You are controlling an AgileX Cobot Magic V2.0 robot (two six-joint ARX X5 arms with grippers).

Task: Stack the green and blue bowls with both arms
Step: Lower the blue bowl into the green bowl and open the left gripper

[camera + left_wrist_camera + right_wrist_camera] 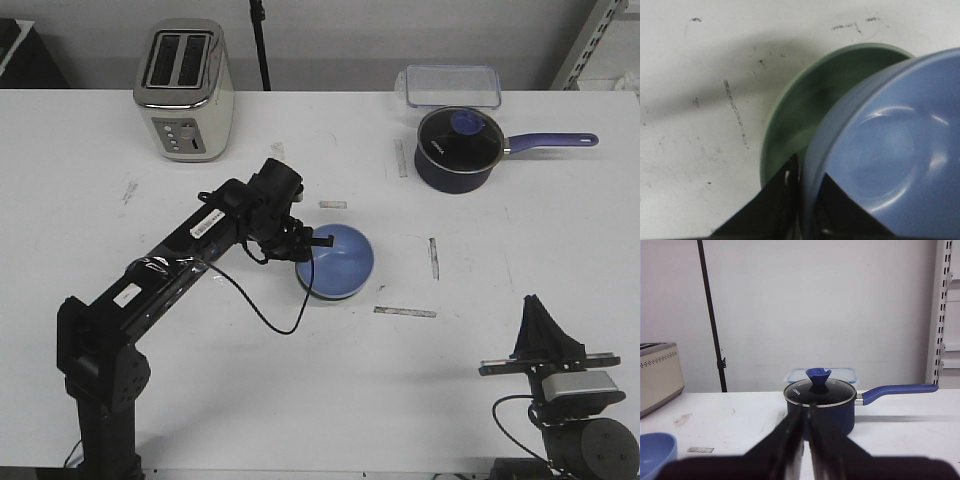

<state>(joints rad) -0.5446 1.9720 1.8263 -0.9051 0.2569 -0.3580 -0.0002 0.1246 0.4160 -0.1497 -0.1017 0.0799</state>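
Now the left fingers (pixel 799 200) pinch the rim of the light-blue round bowl (pixel 338 260), nested slightly off-centre in the pale-green round bowl (pixel 805 105), left of the navy saucepan (pixel 458 148); centre before releasing. Right fingers (pixel 805 440) rest closed, empty.

"What's the left arm (pixel 190 255) look like?"

"Black, boxy links, white label stickers on top, and a thin black cable looping loose underneath."

"And the right arm (pixel 560 385)?"

"Also black, with a silver-grey block near its base, perhaps a camera. Its fingers (pixel 790 440) are black tapered wedges."
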